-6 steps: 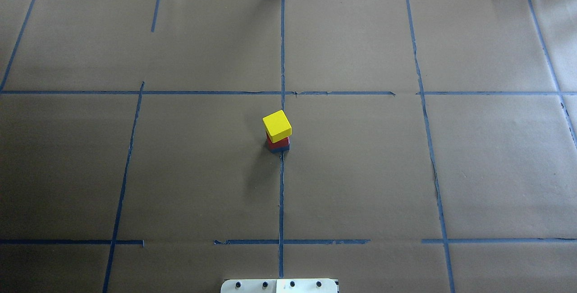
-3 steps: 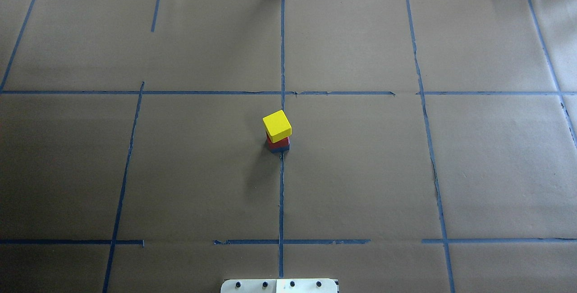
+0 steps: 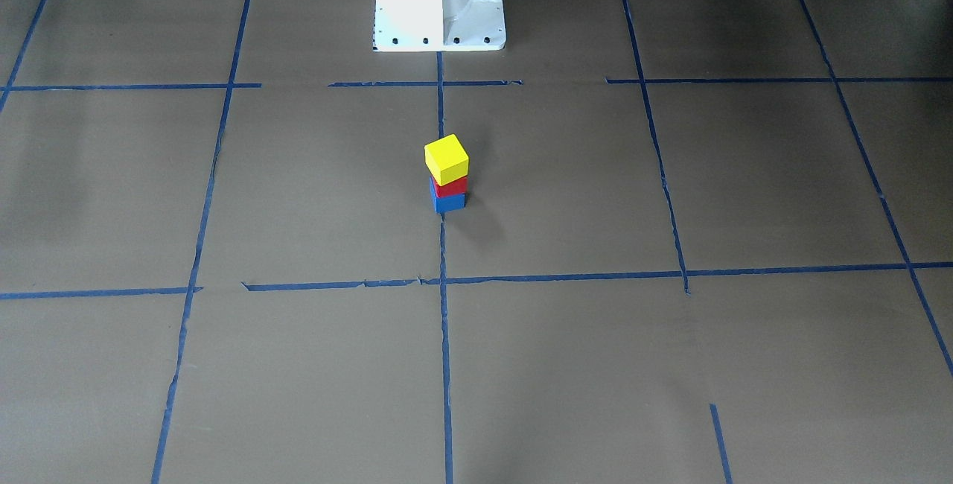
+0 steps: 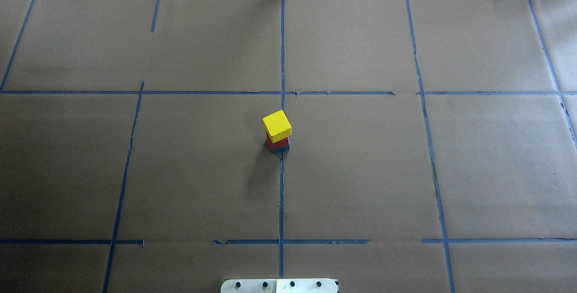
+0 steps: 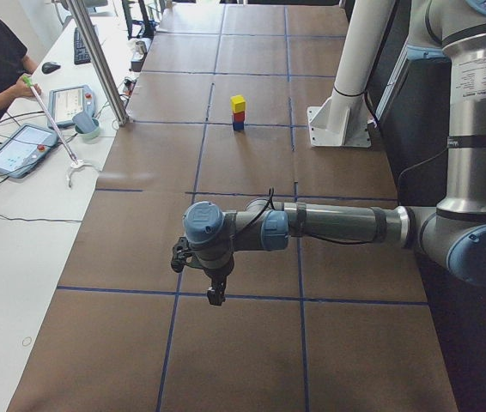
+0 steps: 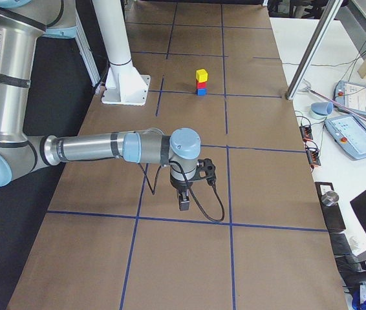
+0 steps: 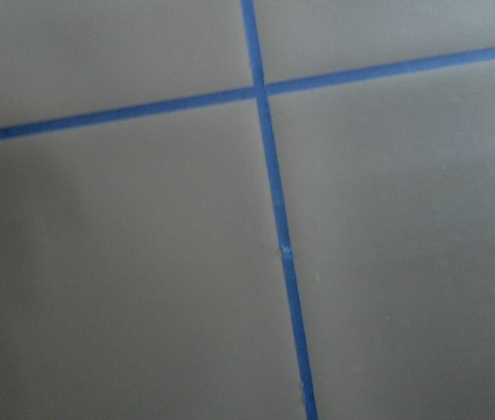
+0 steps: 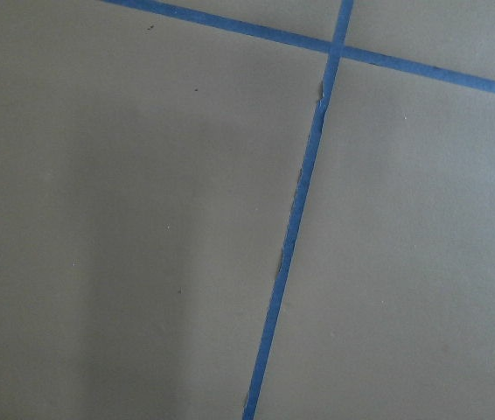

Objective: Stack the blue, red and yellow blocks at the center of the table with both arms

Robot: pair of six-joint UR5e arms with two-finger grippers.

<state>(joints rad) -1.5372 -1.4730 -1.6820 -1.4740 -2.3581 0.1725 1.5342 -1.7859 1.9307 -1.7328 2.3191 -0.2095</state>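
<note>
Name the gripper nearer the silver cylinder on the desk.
Right. The right gripper hangs abreast of the silver cylinder; left gripper hangs past the block stack, toward the table's other end.

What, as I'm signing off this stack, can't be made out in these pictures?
Blue block: overhead, nearly all hidden under the red block and yellow block; only a sliver shows.
Left gripper: seen only in the exterior left view, small; open or shut unclear.
Right gripper: only in the exterior right view; same doubt.
Both wrist views: only table and tape; no fingers, no blocks.
</note>
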